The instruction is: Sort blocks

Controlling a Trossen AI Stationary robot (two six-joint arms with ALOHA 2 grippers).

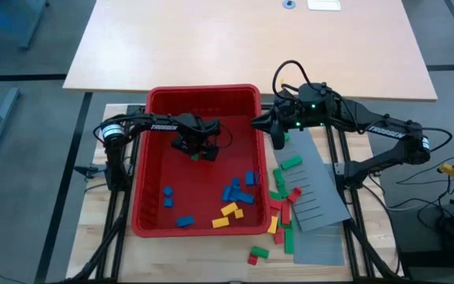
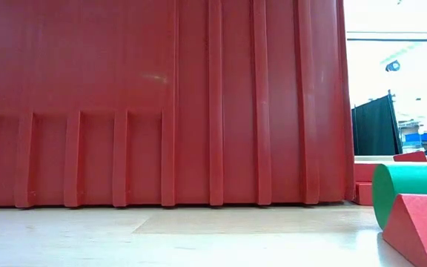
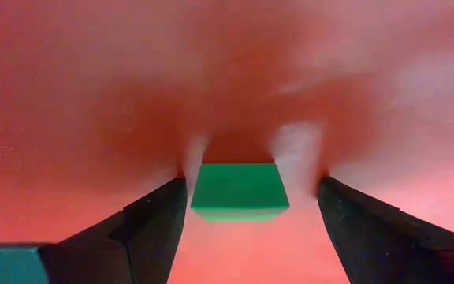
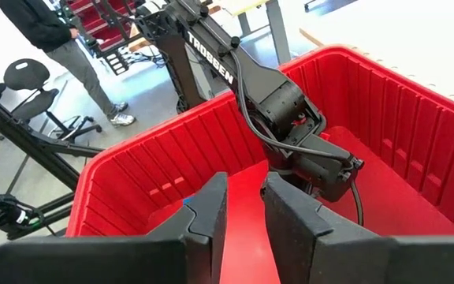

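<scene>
I hold the left pincer released astride a green block near the red bin's far wall, next closing to lift it; right pincer waits nearly closed, empty, at the bin's right rim.

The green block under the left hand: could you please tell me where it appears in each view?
High view: green block under the left hand, in the red bin.
Low view: not visible; behind the bin wall.
Left wrist view: centre, between open fingers.
Right wrist view: hidden.
Shared landmark: the bin.
</scene>
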